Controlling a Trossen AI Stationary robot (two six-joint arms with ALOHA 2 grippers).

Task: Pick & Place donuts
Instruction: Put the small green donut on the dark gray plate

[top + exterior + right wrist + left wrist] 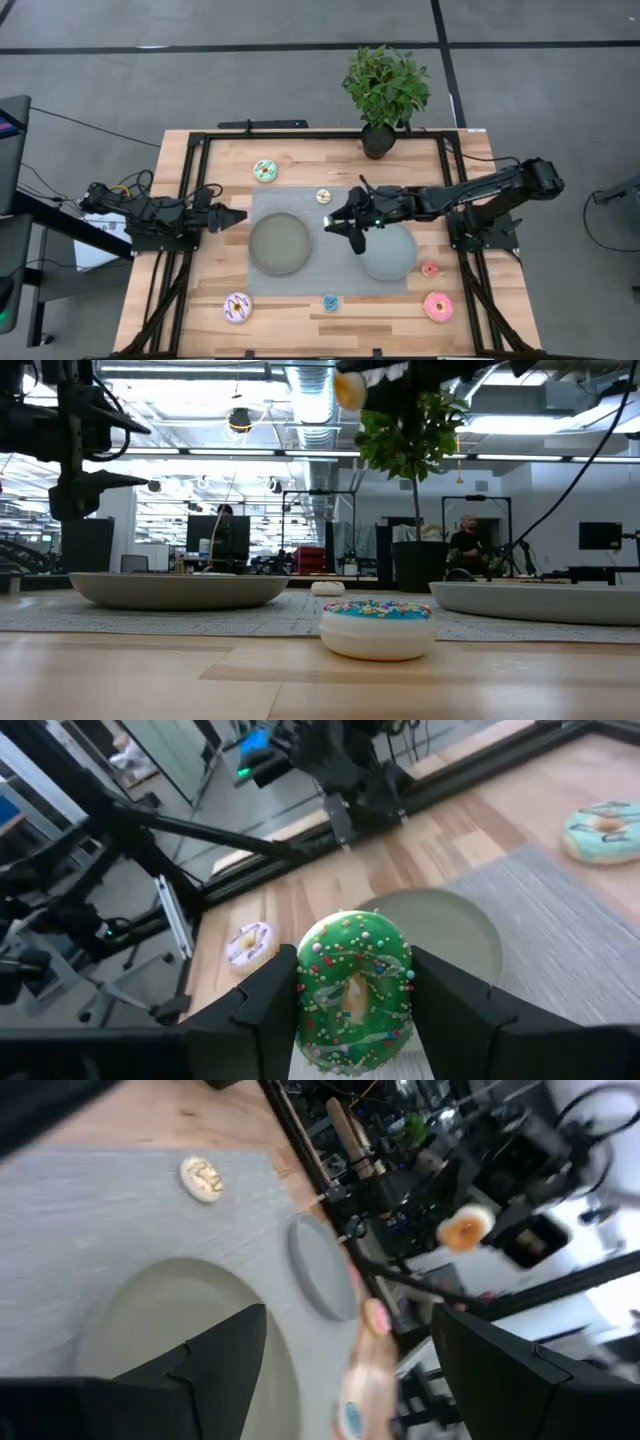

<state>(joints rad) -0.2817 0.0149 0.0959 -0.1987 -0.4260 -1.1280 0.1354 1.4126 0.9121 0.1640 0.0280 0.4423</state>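
Note:
My right gripper [347, 226] is shut on a green sprinkled donut [352, 992], high above the grey mat [330, 275] between the two plates. The donut's pale underside shows in the low view [350, 390]. My left gripper [238, 217] is open and empty at the mat's left edge, beside the olive plate [280, 243]. On the table lie a mint donut [265, 170], a tiny yellow one [323, 196], a purple-white one [237, 307], a tiny blue one [331, 302], a tiny red one [429, 269] and a pink one [438, 306]. My right gripper pinches the green donut by two opposite sides of its outer rim [305, 995] between its two fingers [455, 1005]. The donut's iced face is turned toward the wrist camera. It is lifted clear of the mat and plates.
A grey plate [388, 252] lies on the mat under my right arm. A potted plant [384, 95] stands at the far edge. Black frame rails [190, 200] run along both table sides. People show in the room beyond [465, 540].

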